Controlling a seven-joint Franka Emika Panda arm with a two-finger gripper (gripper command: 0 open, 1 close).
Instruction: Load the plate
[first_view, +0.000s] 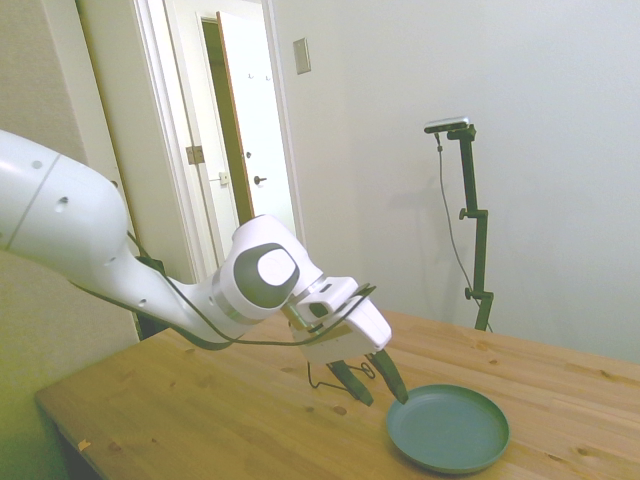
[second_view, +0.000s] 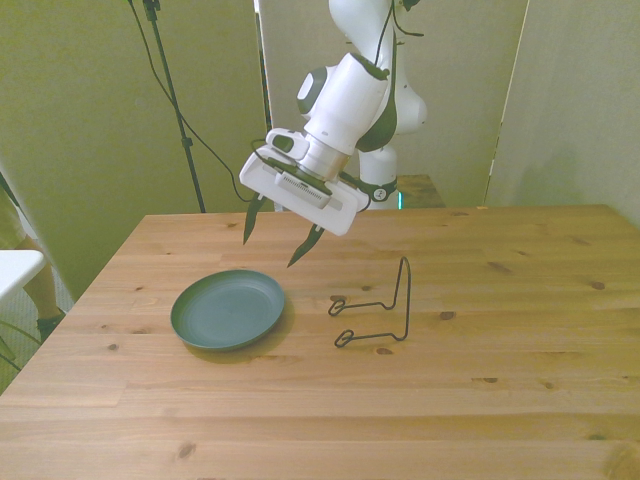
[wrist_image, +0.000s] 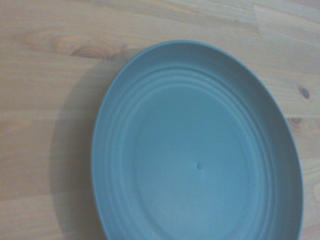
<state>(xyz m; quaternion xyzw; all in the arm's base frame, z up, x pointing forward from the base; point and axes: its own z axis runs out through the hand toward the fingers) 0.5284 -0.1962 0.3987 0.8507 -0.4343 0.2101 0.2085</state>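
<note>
Teal matte plate (second_view: 228, 309), low-rimmed

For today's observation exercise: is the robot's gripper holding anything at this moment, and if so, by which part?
Nothing is held. The gripper is open and empty, hanging above the table near the plate, which lies flat on the wood, untouched.

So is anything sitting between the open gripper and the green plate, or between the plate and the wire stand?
Nothing visible does. The gripper hangs open above the plate's far rim with only air between. The stretch of table between the plate and the wire stand, on the front view's right, is bare wood, and the plate itself holds nothing.
</note>
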